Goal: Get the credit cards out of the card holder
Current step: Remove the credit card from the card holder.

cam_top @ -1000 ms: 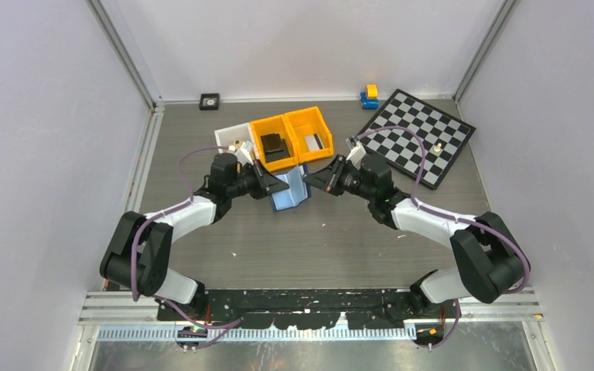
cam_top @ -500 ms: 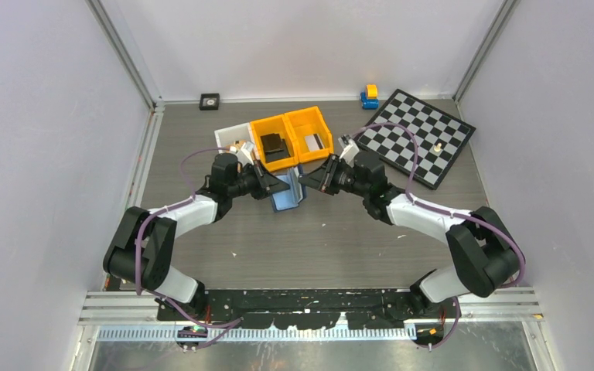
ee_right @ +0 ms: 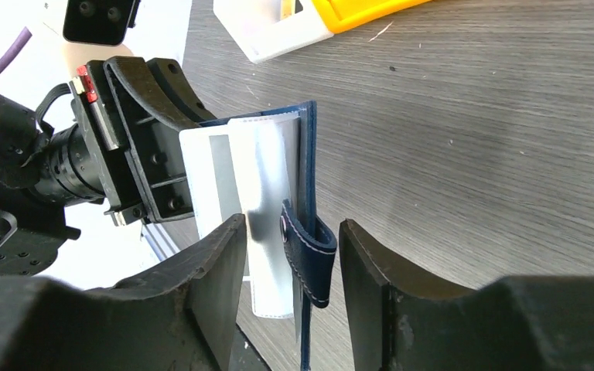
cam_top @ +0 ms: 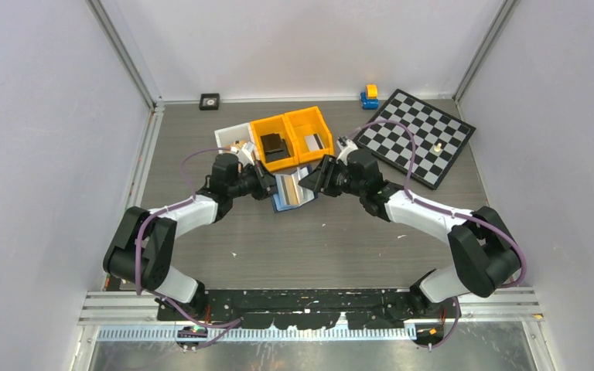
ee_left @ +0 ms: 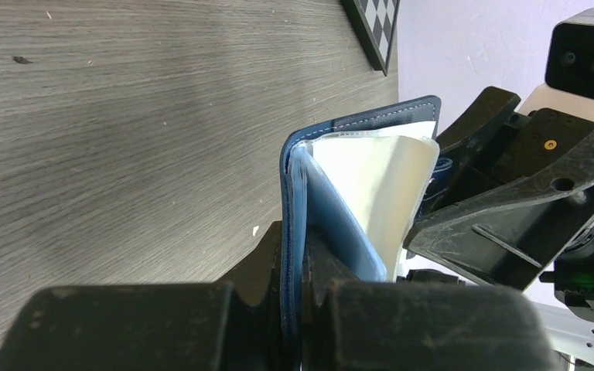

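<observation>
Card holder (cam_top: pixel 291 190) held open over the bench (cam_top: pixel 317 239), just in front of the orange bins (cam_top: pixel 294 133).
Left end effector (cam_top: pixel 267 184) is clamped on its navy cover; right end effector (cam_top: pixel 309 179) has its fingers apart, straddling the snap tab (ee_right: pixel 309 251) and clear inner sleeve (ee_right: pixel 263 178) without pinching them.
</observation>
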Available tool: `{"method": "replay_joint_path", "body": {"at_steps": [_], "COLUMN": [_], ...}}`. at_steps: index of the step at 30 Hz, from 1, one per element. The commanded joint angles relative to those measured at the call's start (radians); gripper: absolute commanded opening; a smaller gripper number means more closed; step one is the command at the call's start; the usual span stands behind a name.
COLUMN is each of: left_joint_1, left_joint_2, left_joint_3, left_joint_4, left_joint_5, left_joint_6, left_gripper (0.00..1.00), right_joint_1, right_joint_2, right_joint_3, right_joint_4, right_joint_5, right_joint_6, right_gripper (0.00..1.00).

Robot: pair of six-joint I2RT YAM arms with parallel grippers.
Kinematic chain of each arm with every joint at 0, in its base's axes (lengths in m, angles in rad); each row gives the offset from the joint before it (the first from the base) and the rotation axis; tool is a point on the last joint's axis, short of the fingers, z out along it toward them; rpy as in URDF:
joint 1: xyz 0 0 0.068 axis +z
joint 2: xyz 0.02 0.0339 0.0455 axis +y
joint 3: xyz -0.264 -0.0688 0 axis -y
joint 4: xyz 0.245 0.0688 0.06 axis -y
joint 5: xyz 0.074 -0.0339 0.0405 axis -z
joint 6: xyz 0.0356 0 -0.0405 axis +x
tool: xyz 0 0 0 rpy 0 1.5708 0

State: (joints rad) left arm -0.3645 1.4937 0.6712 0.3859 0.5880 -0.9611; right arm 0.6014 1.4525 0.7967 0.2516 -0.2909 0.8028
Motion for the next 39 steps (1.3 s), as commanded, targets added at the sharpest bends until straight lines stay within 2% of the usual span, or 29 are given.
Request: {"method": "replay_joint_path", "body": {"at_steps": [1,4,7,12,20,24,27,31,36,39], "left_joint_1": [-0.001,-0.001,-0.001,-0.001,0.004,0.008,0.009,0.009,0.015,0.016], "left_joint_2": [-0.036,-0.038,-0.044,-0.051,-0.044,-0.040,-0.039,-0.040,-0.043,-0.045], "left_joint_3": [0.022,0.022,0.021,0.016,0.018,0.016,0.016,0.016,0.018,0.016], "left_joint_4": [0.048,0.050,0.055,0.062,0.058,0.061,0.062,0.062,0.053,0.052], "left_joint_5": [0.024,0.028,0.031,0.030,0.024,0.028,0.032,0.033,0.029,0.030], "left_joint_6": [0.005,0.005,0.004,0.004,0.001,-0.002,-0.004,-0.005,-0.001,-0.001], "left_gripper": [0.00,0.00,0.00,0.00,0.00,0.00,0.00,0.00,0.00,0.00], "right_joint_1": [0.004,0.004,0.006,0.004,-0.021,-0.023,-0.018,0.022,0.090,0.100], "right_joint_2": [-0.036,-0.040,-0.034,-0.066,-0.081,-0.055,-0.034,-0.020,-0.027,-0.037], "right_joint_3": [0.034,0.039,0.053,0.051,-0.031,-0.063,-0.020,0.071,0.152,0.167], "right_joint_4": [-0.005,-0.013,-0.045,-0.101,0.135,0.325,0.222,-0.048,-0.228,-0.289], "right_joint_5": [0.022,0.015,0.023,0.112,-0.056,-0.166,-0.165,-0.033,0.119,0.188], "right_joint_6": [-0.031,-0.040,-0.050,-0.052,0.043,0.101,0.058,-0.078,-0.187,-0.215], "right_gripper": [0.53,0.51,0.56,0.80,0.84,0.84,0.85,0.86,0.86,0.78]}}
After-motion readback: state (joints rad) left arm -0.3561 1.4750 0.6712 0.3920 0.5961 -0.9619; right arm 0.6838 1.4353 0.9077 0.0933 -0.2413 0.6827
